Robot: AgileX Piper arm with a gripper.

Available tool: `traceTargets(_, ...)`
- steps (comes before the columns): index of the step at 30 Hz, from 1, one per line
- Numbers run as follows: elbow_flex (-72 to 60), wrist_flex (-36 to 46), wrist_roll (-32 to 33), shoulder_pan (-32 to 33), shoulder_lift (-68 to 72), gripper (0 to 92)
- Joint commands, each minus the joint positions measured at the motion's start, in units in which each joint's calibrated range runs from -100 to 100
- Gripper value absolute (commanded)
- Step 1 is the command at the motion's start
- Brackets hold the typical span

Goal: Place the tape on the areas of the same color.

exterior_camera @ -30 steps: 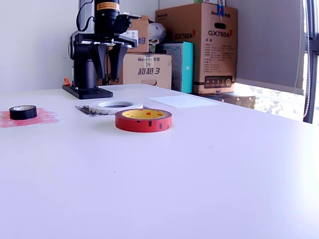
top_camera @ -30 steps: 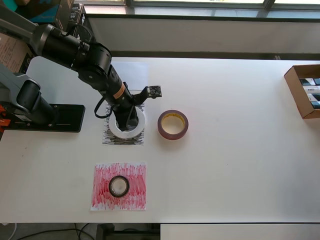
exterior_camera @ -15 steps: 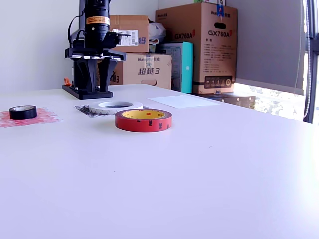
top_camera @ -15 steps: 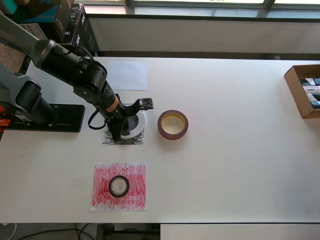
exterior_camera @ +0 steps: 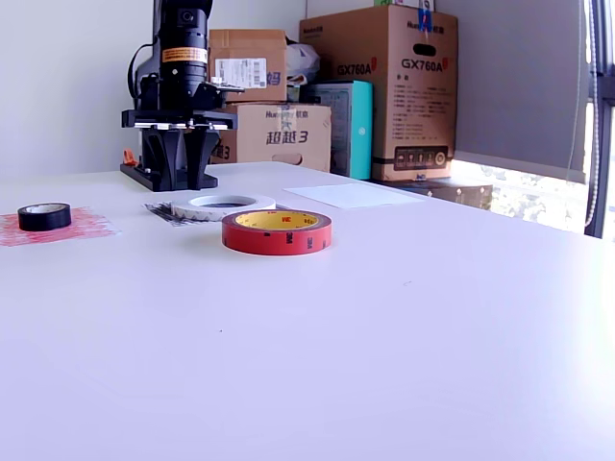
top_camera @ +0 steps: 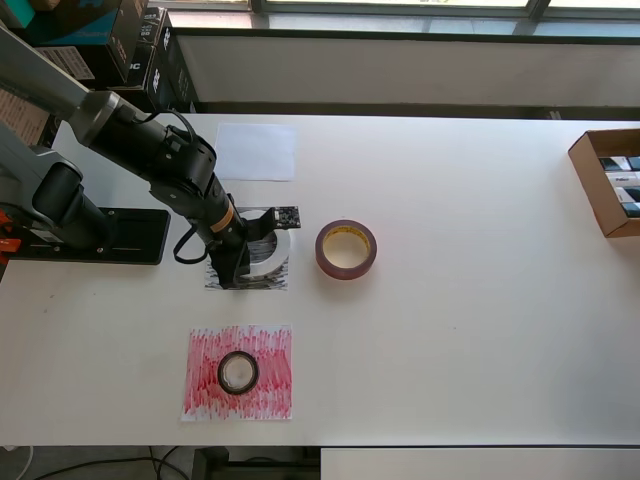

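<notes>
My gripper point(top_camera: 234, 268) point(exterior_camera: 184, 178) points straight down, open, low over the black-scribbled sheet point(top_camera: 262, 281) point(exterior_camera: 161, 209). It is at the overhead view's left rim of the white tape ring point(top_camera: 284, 250) point(exterior_camera: 223, 204), which lies on that sheet and is partly hidden by the arm. I cannot tell whether the fingers touch the ring. The dark-red tape point(top_camera: 322, 252) point(exterior_camera: 277, 235) lies on bare table to the ring's right in the overhead view. A small black tape point(top_camera: 222, 372) point(exterior_camera: 44, 217) rests on the red-scribbled sheet point(top_camera: 270, 392) point(exterior_camera: 85, 226). The plain white sheet point(top_camera: 256, 151) point(exterior_camera: 351, 195) holds nothing.
The arm's black base plate point(top_camera: 125, 237) sits at the overhead view's left table edge. An open cardboard box point(top_camera: 592, 185) stands at the overhead view's right edge. Stacked cartons point(exterior_camera: 380, 91) stand behind the table in the exterior view.
The gripper has come down and shifted from over the ring's middle toward its left rim in the overhead view. The tapes and sheets have stayed where they were.
</notes>
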Motion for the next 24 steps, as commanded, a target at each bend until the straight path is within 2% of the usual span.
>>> traceTargets(1,-0.53,-0.48,-0.29,-0.57,0.69,40.0)
traceTargets(24,-1.17,-0.31,0.12,-0.8,3.41,40.4)
